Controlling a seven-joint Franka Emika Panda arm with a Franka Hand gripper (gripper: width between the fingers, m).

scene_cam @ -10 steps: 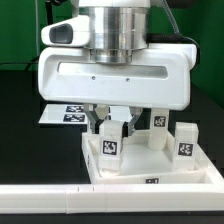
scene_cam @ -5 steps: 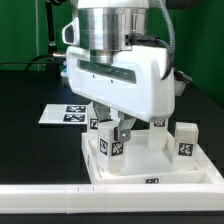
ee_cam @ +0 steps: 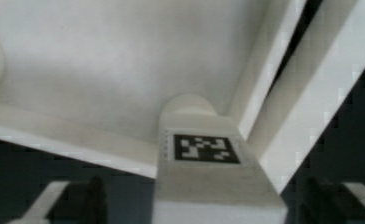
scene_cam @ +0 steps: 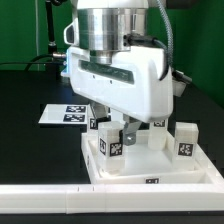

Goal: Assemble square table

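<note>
The square table's white slab lies flat with short tagged legs standing in its corner sockets. My gripper hangs straight over the leg nearest the exterior view's left, its two fingers spread on either side of the leg's top without clamping it. In the wrist view this leg rises between the dark fingers, with a gap showing on one side of my gripper. Another leg stands at the near corner on the exterior view's right, and a third behind it.
The marker board lies on the black table behind the slab, toward the exterior view's left. A long white bar fence runs along the front edge, against the slab's near rim.
The gripper first turned about the leg while shut on it. Its fingers have since spread apart and let the leg go; the leg stays upright in its socket.
</note>
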